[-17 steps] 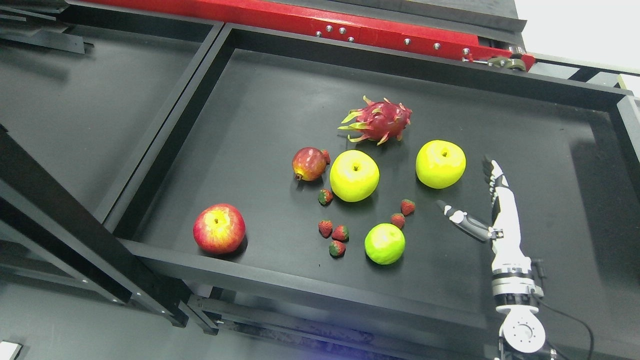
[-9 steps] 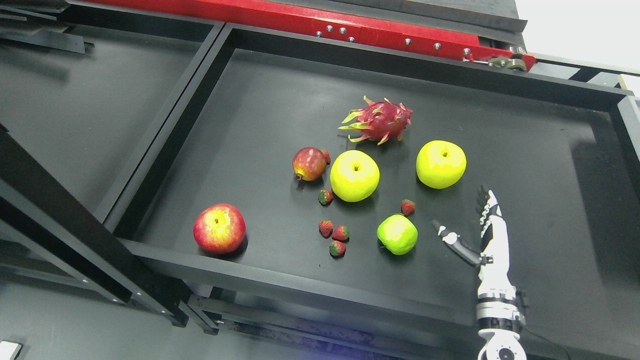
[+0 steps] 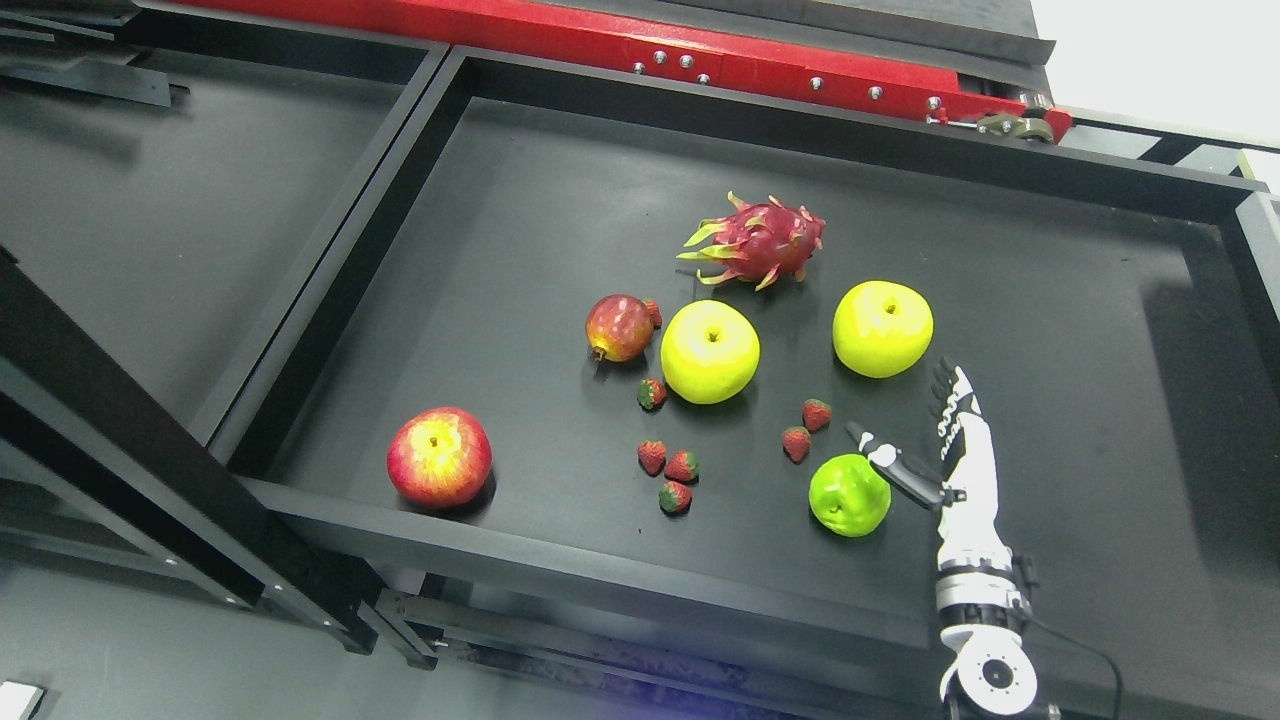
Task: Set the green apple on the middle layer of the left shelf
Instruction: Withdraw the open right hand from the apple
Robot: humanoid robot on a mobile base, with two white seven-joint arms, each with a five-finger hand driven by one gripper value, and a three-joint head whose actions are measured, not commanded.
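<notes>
My right hand (image 3: 925, 440), white with black joints, rises from the lower right edge with its fingers extended upward and its thumb splayed to the left; it grips nothing. The thumb's tip lies at the upper right edge of the small round bright-green apple (image 3: 850, 495); I cannot tell whether the two touch. Half a second ago that apple sat farther left, well clear of the thumb, and before that farther left again; it has rolled toward the hand while the hand has shifted slightly leftward. The apple rests near the front rim of the black metal shelf tray (image 3: 560, 560).

Up and left of the thumb lie two small red strawberries (image 3: 806, 428). Just beyond the fingertips sits a large yellow apple (image 3: 882, 328); a second yellow apple (image 3: 709, 351) lies farther left, with a dark red pomegranate (image 3: 620, 327) beside it. A magenta dragon fruit (image 3: 757, 241) lies beyond both. Farthest left stands a red-and-yellow apple (image 3: 439, 456).
</notes>
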